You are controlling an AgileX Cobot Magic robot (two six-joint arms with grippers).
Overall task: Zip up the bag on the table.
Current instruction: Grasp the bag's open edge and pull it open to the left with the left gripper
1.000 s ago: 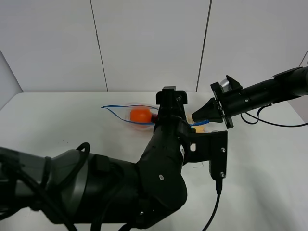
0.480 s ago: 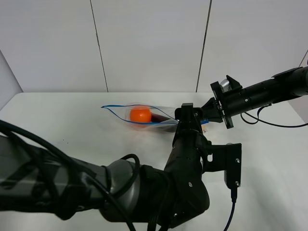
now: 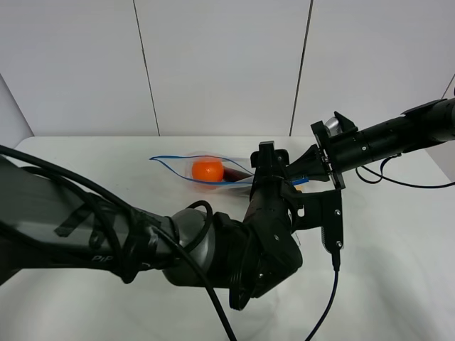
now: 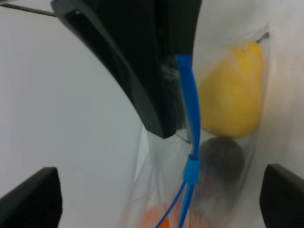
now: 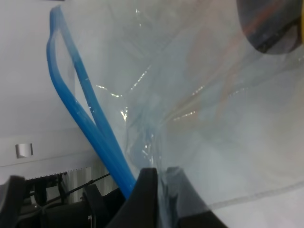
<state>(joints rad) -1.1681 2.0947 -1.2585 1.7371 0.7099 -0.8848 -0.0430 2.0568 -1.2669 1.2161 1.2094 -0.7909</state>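
The clear bag (image 3: 179, 168) lies on the white table (image 3: 92, 192) with an orange (image 3: 207, 169) inside and its blue zip strip (image 3: 165, 158) gaping in the middle. My right gripper (image 3: 298, 172) is shut on the bag's right end. In the left wrist view the blue slider (image 4: 191, 169) sits on the strip just below the right gripper's black fingers (image 4: 142, 71), beside the yellow fruit (image 4: 235, 95) and dark eggplant (image 4: 221, 161). My left gripper (image 4: 156, 202) is open above the slider. The right wrist view shows the strip (image 5: 90, 137) and clear plastic (image 5: 199, 104).
My bulky left arm (image 3: 234, 249) fills the table's front middle and hides the bag's right half in the high view. The right arm (image 3: 384, 142) reaches in from the right with a cable behind it. A white panelled wall stands behind the table.
My left arm has swung right toward the bag's right end, then settled slightly back left and nearer the right gripper. The right gripper and the bag have stayed put.
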